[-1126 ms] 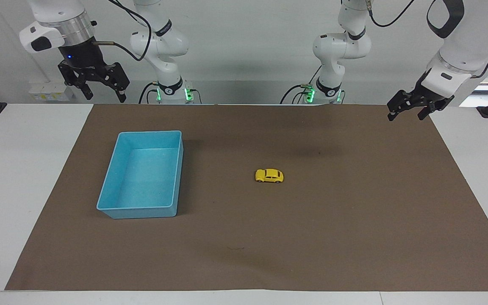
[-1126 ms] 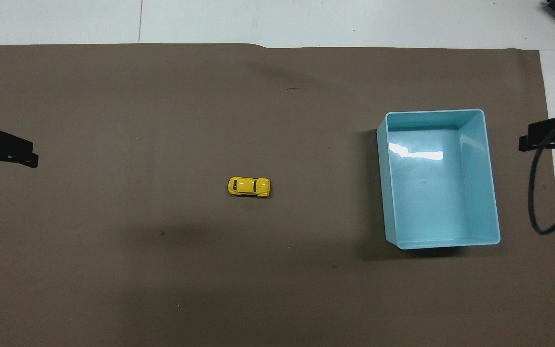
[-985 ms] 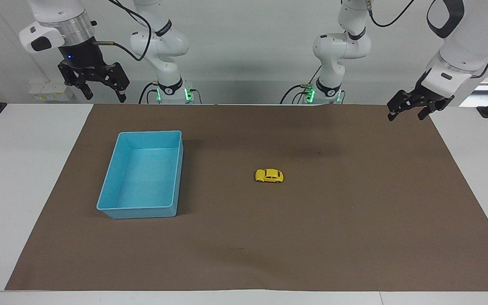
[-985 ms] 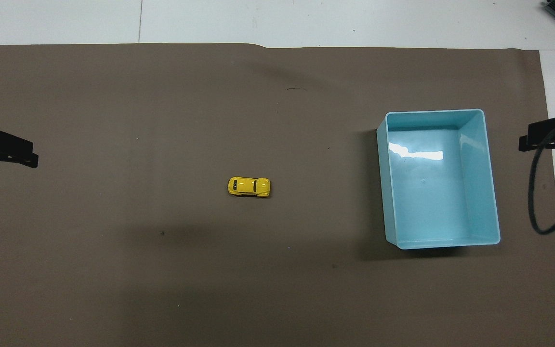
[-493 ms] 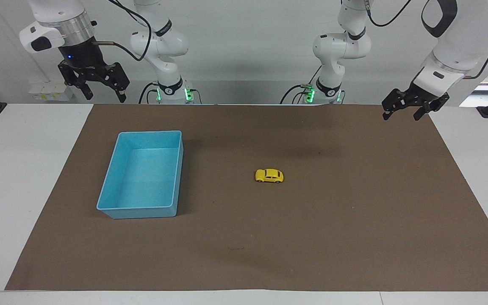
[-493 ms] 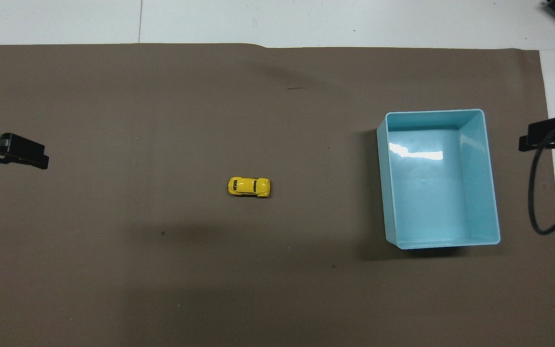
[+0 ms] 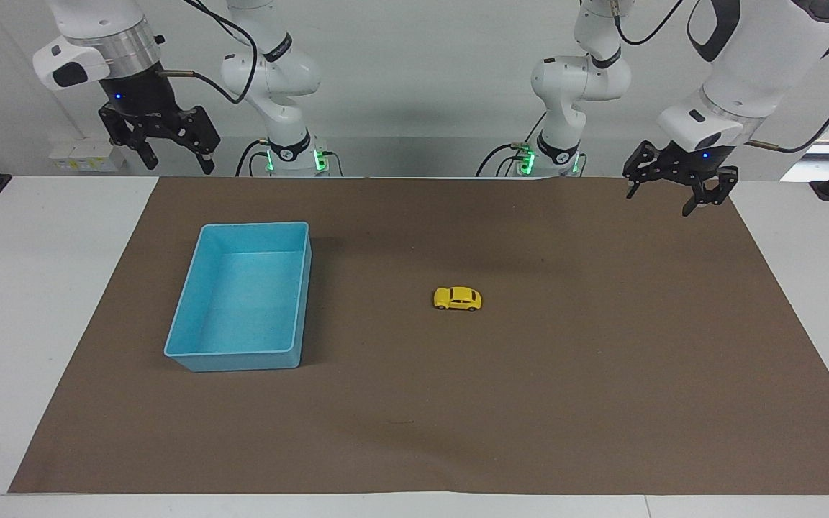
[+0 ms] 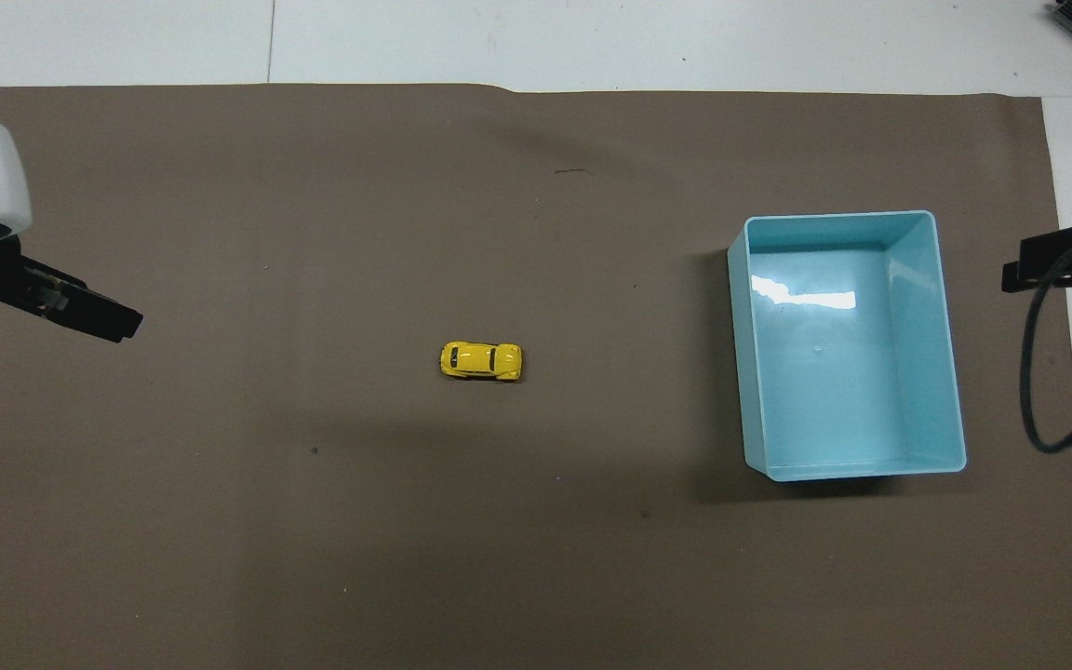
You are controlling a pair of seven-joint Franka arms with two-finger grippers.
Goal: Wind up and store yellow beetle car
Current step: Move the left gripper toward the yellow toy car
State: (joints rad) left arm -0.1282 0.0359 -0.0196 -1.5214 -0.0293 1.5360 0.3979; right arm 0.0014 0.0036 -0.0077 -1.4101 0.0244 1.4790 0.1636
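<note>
Item: car (image 7: 458,298), yellow, beetle-shaped. It is seen standing on its wheels on the brown mat (image 7: 601,403), near the middle of the table, well apart from both grippers and from the tray. No contact with anything but the mat is shown.

Item: tray (image 7: 191,358), light blue, empty. It is placed on the mat toward the right arm's end of the table, beside the car with bare mat between.

Item: left gripper (image 7: 670,193). It is held in the air over the mat's edge at the left arm's end, fingers spread, nothing between them.

Item: right gripper (image 7: 175,155). It is held high at the right arm's end, about midway between the robots' edge of the table and the opposite edge, fingers spread and empty; this arm is judged to be waiting.

Status: nothing of the task is judged done. The car has not been gripped, wound or stored. Left to do: the approach, the grip, the winding, and the placing in the tray.
</note>
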